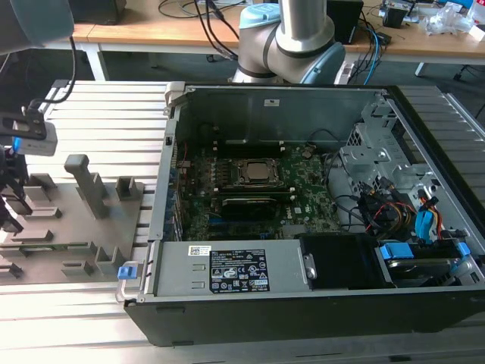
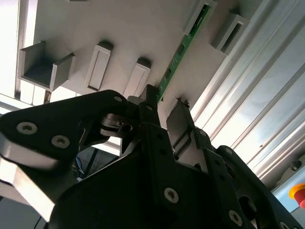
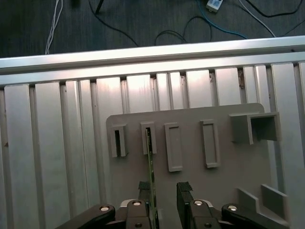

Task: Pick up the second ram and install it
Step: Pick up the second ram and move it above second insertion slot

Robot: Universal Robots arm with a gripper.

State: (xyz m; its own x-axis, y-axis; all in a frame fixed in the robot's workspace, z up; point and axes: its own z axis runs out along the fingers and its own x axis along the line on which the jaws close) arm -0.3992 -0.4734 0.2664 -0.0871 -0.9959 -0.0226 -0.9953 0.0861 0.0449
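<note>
The second ram (image 3: 151, 162) is a thin green stick standing on edge, its far end in a slot of a grey fixture block (image 3: 148, 138). It also runs diagonally across the second wrist view as the ram (image 2: 180, 52). My gripper (image 3: 164, 191) is open over its near end. The stick lies close against one finger (image 3: 144, 190), while the other finger (image 3: 185, 190) stands well apart from it. In the second wrist view the gripper (image 2: 164, 107) shows the same gap. In the exterior view the gripper (image 1: 10, 212) hangs over the fixture plate at the far left.
The grey fixture plate (image 1: 114, 227) carries several blocks and a tall post (image 1: 85, 182) on a ribbed aluminium table (image 3: 57, 157). To the exterior view's right stands the open computer case (image 1: 265, 106) with the motherboard (image 1: 250, 193). Cables lie on the floor beyond the table.
</note>
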